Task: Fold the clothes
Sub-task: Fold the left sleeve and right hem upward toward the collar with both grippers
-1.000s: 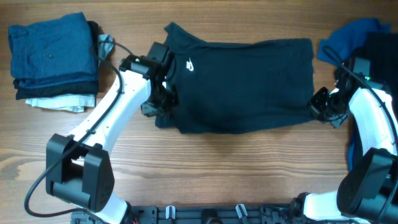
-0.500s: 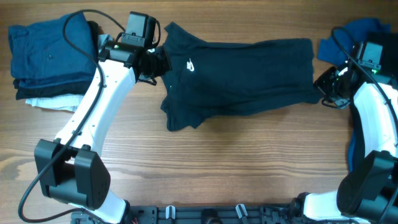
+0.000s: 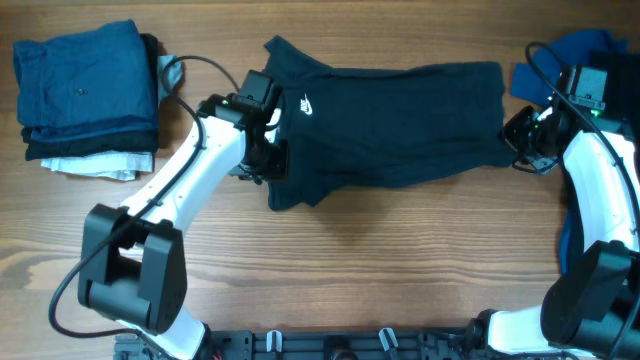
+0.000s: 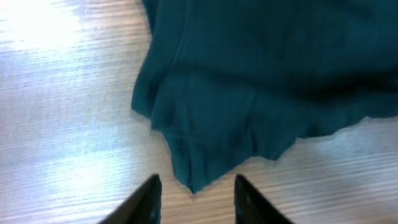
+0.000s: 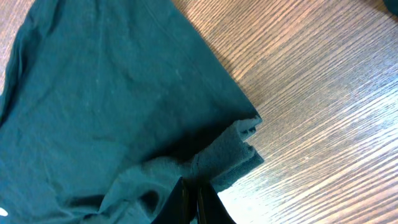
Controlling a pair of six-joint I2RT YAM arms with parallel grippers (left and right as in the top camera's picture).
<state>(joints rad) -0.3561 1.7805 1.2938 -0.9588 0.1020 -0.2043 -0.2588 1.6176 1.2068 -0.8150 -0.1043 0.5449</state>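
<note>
Just beyond left gripper [image 4: 194, 188], navy shirt [image 4: 249, 81], corner seemingly untouched

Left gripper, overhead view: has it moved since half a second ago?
Yes. The left gripper has shifted down the picture and slightly right, farther from the folded stack of blue, black and white clothes.

Overhead: bright light is coming evenly from above; arms [image 3: 190, 180] are casting only faint, short shadows on the table [image 3: 380, 260]. Left wrist: white glare is washing out the wood upper left, motion blur is smearing the frame (shirt [image 4: 249, 74] hem incl.). Right wrist: pic is reading sharp, w/ mild sheen on the grain.
</note>
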